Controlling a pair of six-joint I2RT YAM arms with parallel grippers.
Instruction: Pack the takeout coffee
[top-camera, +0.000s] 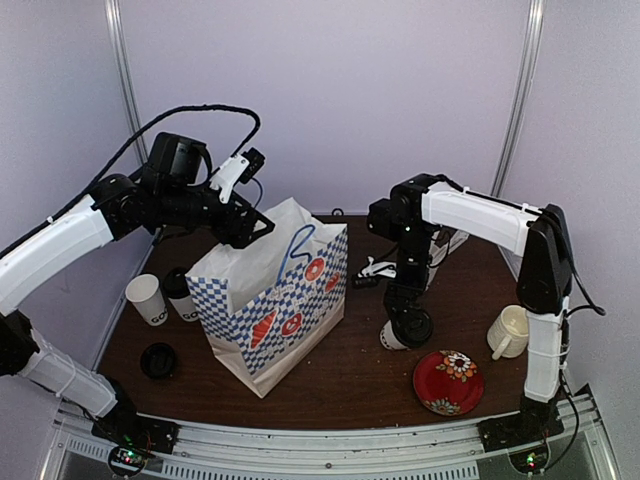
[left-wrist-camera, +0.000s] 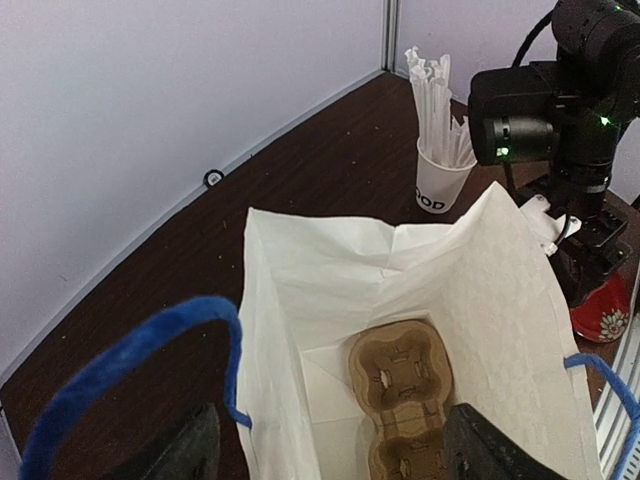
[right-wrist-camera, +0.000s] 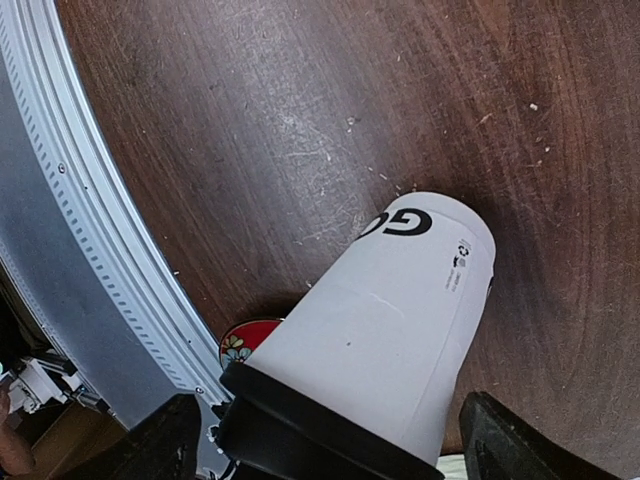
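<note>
While the left gripper (top-camera: 250, 226) hangs over the far left rim of the paper bag (top-camera: 285, 300) with its jaws spread wide and nothing clamped between them, the right gripper (top-camera: 407, 325) stands nose-down over a lidded cup (right-wrist-camera: 390, 320) on the table (top-camera: 340, 390), right of the bag and just left of the red plate (top-camera: 448, 382). Its fingers (right-wrist-camera: 165, 450) flank the black lid on both sides, wide apart, and I read them as no longer pressing on the cup, though the gap on each side is slight. The step in hand therefore looks like the release of this cup. The bag's mouth gapes, and the left wrist view shows a cardboard carrier (left-wrist-camera: 400, 385) lying flat on its bottom with empty wells. The next move, as I judge it, is to close the right jaws on the cup's wall below the lid, firmly enough to hold but not to crush the paper. The arm would then lift the cup straight, carry it left over the bag mouth and lower it upright into a well of the carrier. The blue handle (left-wrist-camera: 185, 315) and the left arm crowd that opening, so the approach needs care. Two more cups wait left of the bag: an open cup (top-camera: 148, 298) and a capped cup (top-camera: 180, 293) just beside it, with a loose lid (top-camera: 158, 360) nearer.
</note>
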